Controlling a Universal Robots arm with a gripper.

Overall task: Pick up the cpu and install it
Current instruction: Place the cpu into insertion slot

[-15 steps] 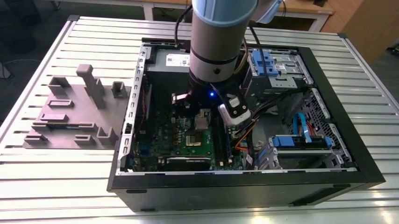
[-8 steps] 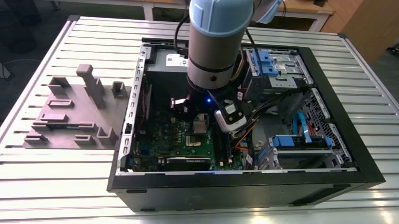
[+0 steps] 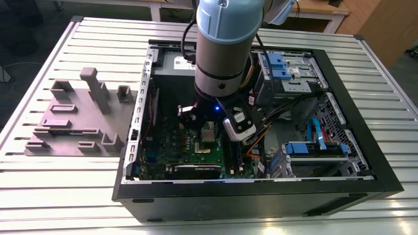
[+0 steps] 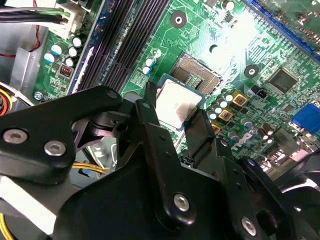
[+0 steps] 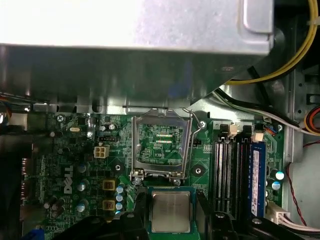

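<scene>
The cpu (image 4: 175,102) (image 5: 171,211), a small square chip with a silvery top and a thin green rim, sits between two black fingers (image 4: 150,117) (image 5: 141,212) in both wrist views. My gripper (image 4: 174,106) (image 5: 171,200) is shut on it, one finger at each side edge. The chip hangs just over the green motherboard (image 5: 75,165). The dark square socket (image 4: 197,75) is right beside and partly under it. The socket's silver frame (image 5: 160,145) stands raised open just beyond the chip. In the exterior view my arm (image 3: 222,49) reaches down into the open computer case (image 3: 261,196).
Long black memory slots (image 5: 227,175) and a blue-edged stick (image 5: 256,175) run close beside one finger. A grey metal power supply box (image 5: 135,25) overhangs the board behind the socket, with yellow cables (image 5: 280,65). A grey fixture block (image 3: 78,117) stands on the slatted table at the exterior view's left.
</scene>
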